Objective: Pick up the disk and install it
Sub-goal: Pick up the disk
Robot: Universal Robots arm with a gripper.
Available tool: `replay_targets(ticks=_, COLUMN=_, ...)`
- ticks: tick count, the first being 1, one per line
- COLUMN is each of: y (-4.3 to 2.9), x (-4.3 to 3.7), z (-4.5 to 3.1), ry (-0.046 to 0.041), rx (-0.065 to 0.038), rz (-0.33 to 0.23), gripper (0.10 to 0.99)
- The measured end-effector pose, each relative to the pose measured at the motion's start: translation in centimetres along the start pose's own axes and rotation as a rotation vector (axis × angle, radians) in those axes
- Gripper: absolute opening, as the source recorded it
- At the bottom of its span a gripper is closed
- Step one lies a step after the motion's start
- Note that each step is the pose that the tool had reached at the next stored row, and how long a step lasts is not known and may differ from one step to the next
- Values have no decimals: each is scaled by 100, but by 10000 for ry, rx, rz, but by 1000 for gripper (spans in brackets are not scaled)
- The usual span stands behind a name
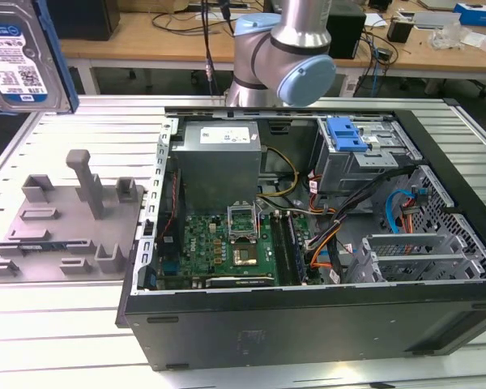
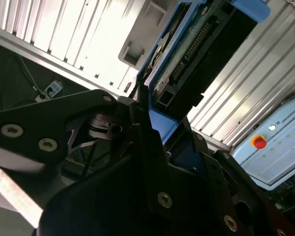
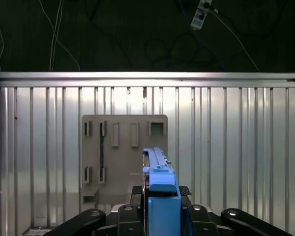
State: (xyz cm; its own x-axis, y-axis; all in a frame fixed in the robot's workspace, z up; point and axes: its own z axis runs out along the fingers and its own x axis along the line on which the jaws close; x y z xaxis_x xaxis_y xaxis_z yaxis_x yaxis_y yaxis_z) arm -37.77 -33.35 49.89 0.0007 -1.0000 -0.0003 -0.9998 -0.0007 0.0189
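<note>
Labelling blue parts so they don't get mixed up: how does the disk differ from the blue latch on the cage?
The disk is silver with a white-and-blue label and blue rails; the latch is all blue. The disk is upright in the air, clamped in the gripper; the latch lies flat atop the cage inside the case. Both carry blue plastic.

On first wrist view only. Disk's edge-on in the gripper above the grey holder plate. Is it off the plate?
Observer: Yes. In the exterior view the disk hangs high above the grey holder plate, not touching.
Operator: Grip okay?
Observer: In the second wrist view the gripper is shut on the disk's blue-framed end.
Operator: Where's the case?
Observer: Beside the plate, on the exterior view's right, the computer case lies open.
</note>
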Motion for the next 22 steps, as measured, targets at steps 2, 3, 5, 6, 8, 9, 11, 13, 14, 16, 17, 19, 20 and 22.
replay_targets(ticks=2, y=-129, x=60, z=-3, ry=0, rx=-11, rz=1, gripper=369)
replay_targets(ticks=3, y=-170, x=78, z=-4, ry=0, rx=-16, rz=0, gripper=369)
replay_targets(ticks=5, y=-263, x=119, z=-5, ry=-1, rx=-27, rz=1, gripper=369)
replay_targets(ticks=6, y=-317, x=142, z=-6, ry=-1, rx=-33, rz=1, gripper=369)
replay_targets(ticks=8, y=-427, x=189, z=-9, ry=0, rx=-47, rz=0, gripper=369)
replay_targets(ticks=9, y=-507, x=223, z=-10, ry=0, rx=-57, rz=0, gripper=369)
replay_targets(ticks=11, y=-670, x=293, z=-13, ry=-1, rx=-76, rz=0, gripper=369)
replay_targets(ticks=13, y=-765, x=333, z=-15, ry=0, rx=-89, rz=1, gripper=369)
replay_targets(ticks=14, y=-843, x=368, z=-17, ry=0, rx=-98, rz=-1, gripper=369)
replay_targets(ticks=16, y=-1011, x=445, z=-20, ry=0, rx=-116, rz=-1, gripper=369)
replay_targets(ticks=17, y=-1048, x=465, z=-21, ry=0, rx=-120, rz=1, gripper=369)
replay_targets(ticks=19, y=-1117, x=509, z=-22, ry=0, rx=-126, rz=-1, gripper=369)
replay_targets(ticks=20, y=-1147, x=529, z=-23, ry=0, rx=-130, rz=-1, gripper=369)
replay_targets(ticks=22, y=-1264, x=613, z=-24, ry=-1, rx=-142, rz=0, gripper=369)
